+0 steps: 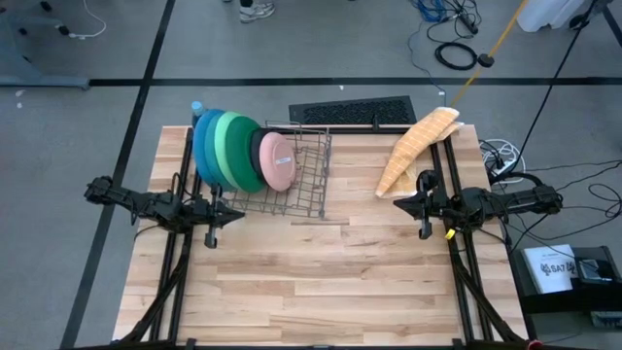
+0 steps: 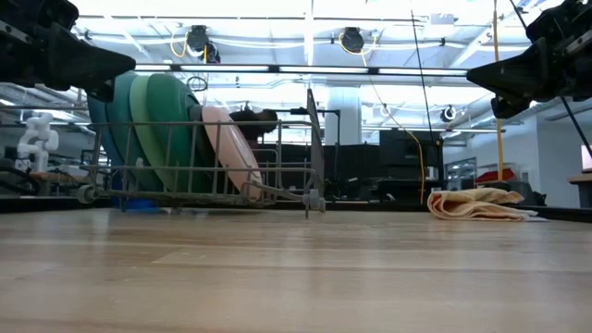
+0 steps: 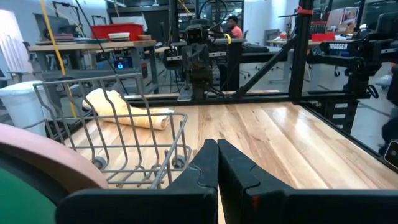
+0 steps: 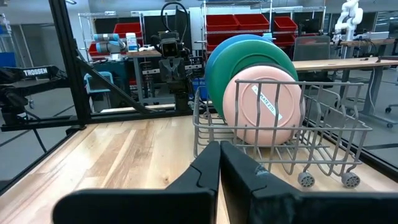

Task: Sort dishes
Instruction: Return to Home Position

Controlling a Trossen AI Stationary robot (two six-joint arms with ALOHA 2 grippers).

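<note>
Several plates stand on edge in a grey wire rack [image 1: 301, 180] at the table's far left: a blue plate [image 1: 202, 146], a light green plate [image 1: 225, 148], a dark green plate [image 1: 245, 156], a black plate [image 1: 257, 156] barely showing, and a pink plate [image 1: 277, 161] in front [image 4: 262, 112]. My left gripper [image 1: 236, 216] is shut and empty, near the rack's near side. My right gripper [image 1: 397, 203] is shut and empty, right of the rack.
A tan cloth [image 1: 416, 146] lies at the table's far right. A blue bottle [image 1: 196, 109] stands behind the plates at the far edge. A black grille [image 1: 352, 111] lies beyond the far edge. Bare wood fills the table's near half.
</note>
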